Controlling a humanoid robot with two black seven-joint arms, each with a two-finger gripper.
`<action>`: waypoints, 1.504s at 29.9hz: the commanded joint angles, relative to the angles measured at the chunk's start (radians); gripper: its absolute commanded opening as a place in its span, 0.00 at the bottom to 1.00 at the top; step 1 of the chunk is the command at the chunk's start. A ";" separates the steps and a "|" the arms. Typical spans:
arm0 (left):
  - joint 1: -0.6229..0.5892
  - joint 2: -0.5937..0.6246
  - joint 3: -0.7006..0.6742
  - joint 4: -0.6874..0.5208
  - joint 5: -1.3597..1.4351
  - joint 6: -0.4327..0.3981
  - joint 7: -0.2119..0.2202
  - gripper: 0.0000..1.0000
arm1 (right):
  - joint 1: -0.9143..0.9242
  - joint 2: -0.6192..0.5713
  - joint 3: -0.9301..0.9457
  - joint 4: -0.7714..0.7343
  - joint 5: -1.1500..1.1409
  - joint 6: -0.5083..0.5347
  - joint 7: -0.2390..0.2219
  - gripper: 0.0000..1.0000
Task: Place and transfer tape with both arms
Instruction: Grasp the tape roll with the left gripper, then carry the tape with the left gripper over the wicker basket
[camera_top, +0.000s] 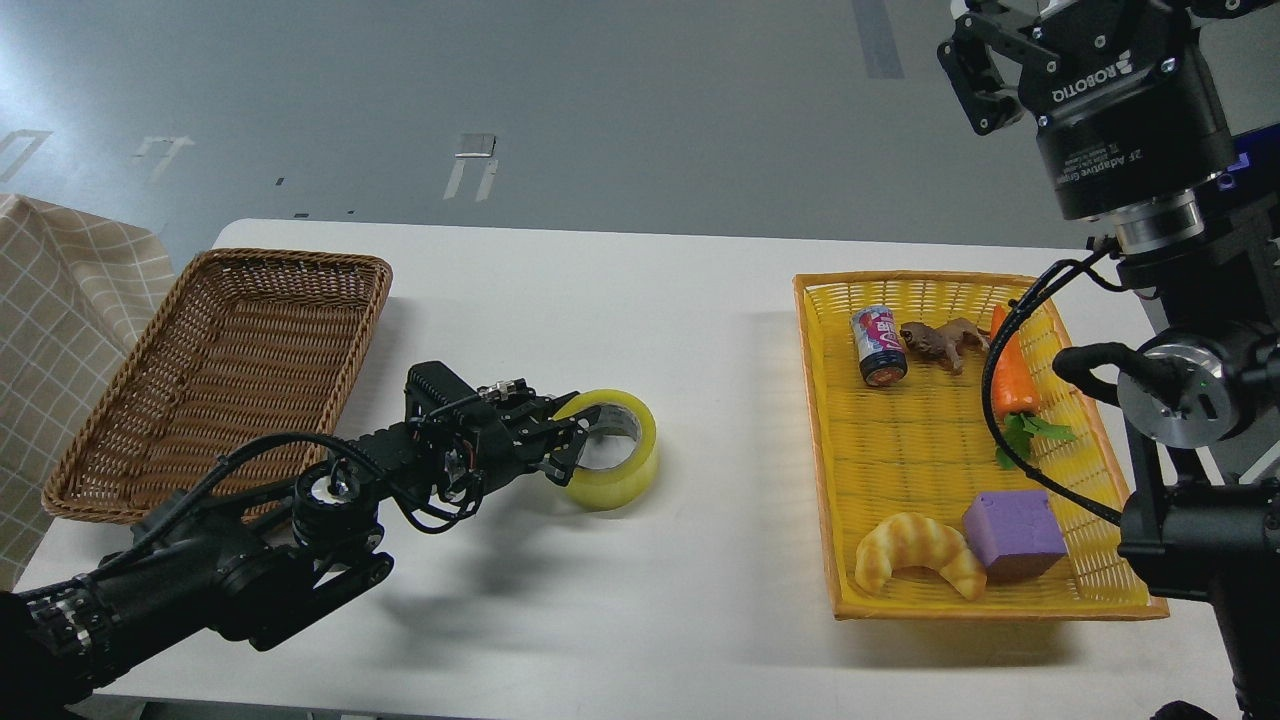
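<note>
1. Head view shows the tape (608, 450) lying flat on the white worktop (640, 640), roughly midway between the brown wicker basket (130, 400) on the left and the yellow tray (940, 590) on the right. That middle spot looks like a handover point both arms can reach.

2. The left gripper (575, 440) reaches in low and nearly level from the left. One finger goes into the roll's hollow core and the other sits outside the near wall, so the jaws pinch the ring's wall. I judge them closed on the tape, or very nearly so. Gripping the wall suits a roll too wide to span whole.

3. The roll appears to rest on the worktop; its underside shows no clear gap, so I cannot say it is lifted.

4. The right gripper (985, 75) hangs high at the upper right, well apart from the tape and above the tray's far corner. Its jaws stand apart and hold nothing. Parked there, it leaves the centre free for the left arm.

5. The tray holds a can (878, 345), a toy animal (940, 343), a carrot (1010, 375), a croissant (920, 555) and a purple block (1015, 533). The wicker basket looks empty, a likely place for the tape to go.
</note>
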 joint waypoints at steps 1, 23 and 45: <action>0.002 -0.002 0.000 0.008 0.000 0.003 0.002 0.13 | -0.003 0.002 0.001 0.000 0.000 -0.004 -0.003 1.00; -0.260 0.091 0.000 0.008 0.000 0.100 -0.125 0.14 | -0.006 0.008 -0.001 -0.005 -0.002 -0.021 -0.003 1.00; -0.250 0.469 0.000 0.158 -0.075 0.190 -0.263 0.14 | -0.004 0.024 -0.013 -0.008 -0.002 -0.016 -0.003 1.00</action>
